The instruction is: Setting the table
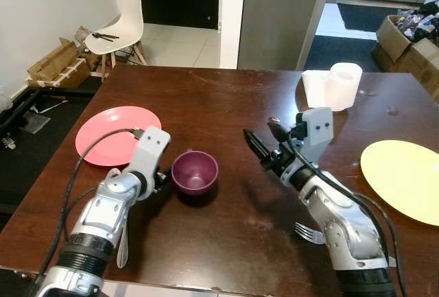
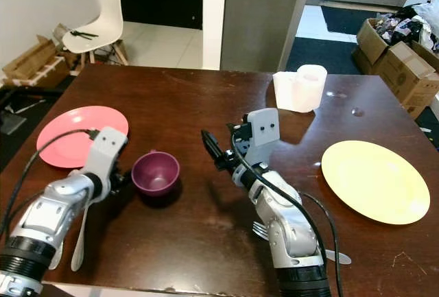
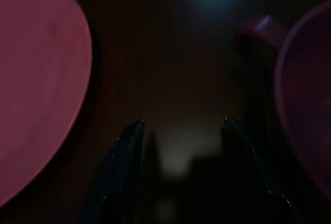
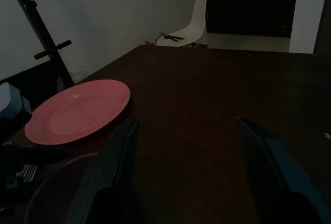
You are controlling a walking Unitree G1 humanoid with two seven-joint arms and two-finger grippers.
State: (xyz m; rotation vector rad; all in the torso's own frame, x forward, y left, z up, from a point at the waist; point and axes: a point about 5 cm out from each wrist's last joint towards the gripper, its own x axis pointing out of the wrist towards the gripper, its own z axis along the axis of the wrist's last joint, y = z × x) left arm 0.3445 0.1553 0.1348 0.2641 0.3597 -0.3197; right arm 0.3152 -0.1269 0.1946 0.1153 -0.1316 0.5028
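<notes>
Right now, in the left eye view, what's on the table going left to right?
Round pink plate → small purple cup → silver fork → white paper towel roll → round yellow plate.

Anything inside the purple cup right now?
The purple cup looks empty: its bare inner wall and most of the bottom show. The near rim hides a sliver of the floor, so that strip is unconfirmed.

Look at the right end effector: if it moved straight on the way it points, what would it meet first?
Probably the purple cup, or the pink plate beyond if it passes above; depth is unclear. The right end effector points toward both.
</notes>
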